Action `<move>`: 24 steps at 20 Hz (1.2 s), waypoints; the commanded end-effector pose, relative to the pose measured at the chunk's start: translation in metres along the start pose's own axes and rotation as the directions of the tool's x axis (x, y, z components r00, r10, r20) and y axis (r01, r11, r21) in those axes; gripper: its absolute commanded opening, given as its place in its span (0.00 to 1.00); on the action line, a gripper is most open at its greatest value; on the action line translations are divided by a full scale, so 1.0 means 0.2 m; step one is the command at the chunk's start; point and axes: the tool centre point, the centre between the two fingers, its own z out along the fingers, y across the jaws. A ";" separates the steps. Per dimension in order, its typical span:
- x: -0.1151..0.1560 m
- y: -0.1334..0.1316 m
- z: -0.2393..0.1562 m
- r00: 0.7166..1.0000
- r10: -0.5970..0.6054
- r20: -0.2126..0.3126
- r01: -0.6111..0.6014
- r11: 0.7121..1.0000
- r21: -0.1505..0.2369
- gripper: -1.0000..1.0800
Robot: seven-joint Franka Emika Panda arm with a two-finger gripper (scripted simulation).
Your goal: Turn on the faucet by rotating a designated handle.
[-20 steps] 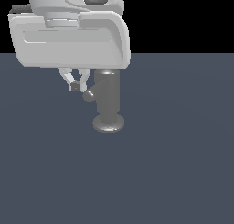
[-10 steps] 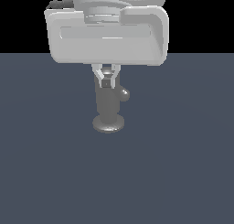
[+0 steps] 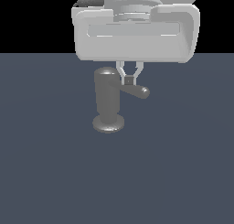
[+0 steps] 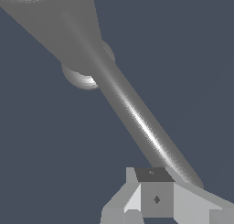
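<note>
The faucet [image 3: 108,97] is a dull-grey upright cylinder with a domed top on a round disc base [image 3: 108,124], standing mid-scene in the exterior view. Its handle [image 3: 137,91], a slim rod with a rounded end, sticks out toward the exterior view's right. My gripper [image 3: 129,80] hangs just above the handle near the cylinder, fingers shut together and touching the rod, gripping nothing. The wrist view shows the handle [image 4: 137,118] running diagonally from the faucet body [image 4: 55,22] to my shut gripper [image 4: 155,198], whose tips rest against the rod's end.
A flat dark blue-grey floor [image 3: 183,173] surrounds the faucet. The arm's wide white hand body [image 3: 135,33] sits directly above the faucet and hides the area behind it.
The handle has swung from the exterior view's left of the cylinder, around the front, to its right. My gripper moved rightward along with it, staying against the rod.
</note>
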 end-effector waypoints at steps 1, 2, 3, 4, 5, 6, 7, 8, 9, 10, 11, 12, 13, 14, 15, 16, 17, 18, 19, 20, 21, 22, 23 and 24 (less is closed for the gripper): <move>0.01 0.01 0.00 1.000 -0.001 0.001 0.001 1.000 0.000 0.00; 0.03 0.02 0.01 1.000 -0.001 0.002 0.001 1.000 0.000 0.00; 0.04 0.04 0.01 1.000 0.000 0.004 0.000 1.000 -0.001 0.00; 0.06 0.05 0.01 1.000 0.000 0.005 0.000 1.000 -0.001 0.00; 0.07 0.06 0.01 1.000 0.001 0.006 -0.001 1.000 -0.001 0.00; 0.09 0.08 0.02 1.000 0.002 0.008 -0.002 1.000 -0.001 0.00; 0.10 0.09 0.02 1.000 0.002 0.009 -0.002 1.000 -0.001 0.00; 0.11 0.10 0.02 1.000 0.003 0.010 -0.003 1.000 -0.001 0.00; 0.13 0.12 0.03 1.000 0.004 0.011 -0.004 1.000 -0.001 0.00; 0.14 0.13 0.03 1.000 0.004 0.013 -0.004 1.000 -0.001 0.00; 0.16 0.15 0.03 1.000 0.005 0.014 -0.005 1.000 -0.001 0.00; 0.17 0.16 0.04 1.000 0.005 0.015 -0.005 1.000 -0.002 0.00; 0.18 0.17 0.04 1.000 0.006 0.017 -0.006 1.000 -0.002 0.00; 0.20 0.19 0.04 1.000 0.007 0.018 -0.007 1.000 -0.002 0.00; 0.21 0.20 0.04 1.000 0.007 0.019 -0.007 1.000 -0.002 0.00; 0.23 0.21 0.05 1.000 0.008 0.020 -0.008 1.000 -0.002 0.00; 0.24 0.23 0.05 1.000 0.009 0.022 -0.009 1.000 -0.002 0.00; 0.26 0.24 0.05 1.000 0.009 0.023 -0.009 1.000 -0.002 0.00; 0.27 0.25 0.06 1.000 0.010 0.024 -0.010 1.000 -0.002 0.00; 0.28 0.27 0.06 1.000 0.011 0.026 -0.010 1.000 -0.002 0.00; 0.30 0.28 0.06 1.000 0.011 0.027 -0.011 1.000 -0.003 0.00; 0.31 0.29 0.07 1.000 0.012 0.028 -0.012 1.000 -0.003 0.00; 0.32 0.31 0.07 0.999 0.012 0.029 -0.012 1.000 -0.003 0.00; 0.34 0.32 0.07 0.999 0.013 0.031 -0.013 1.000 -0.003 0.00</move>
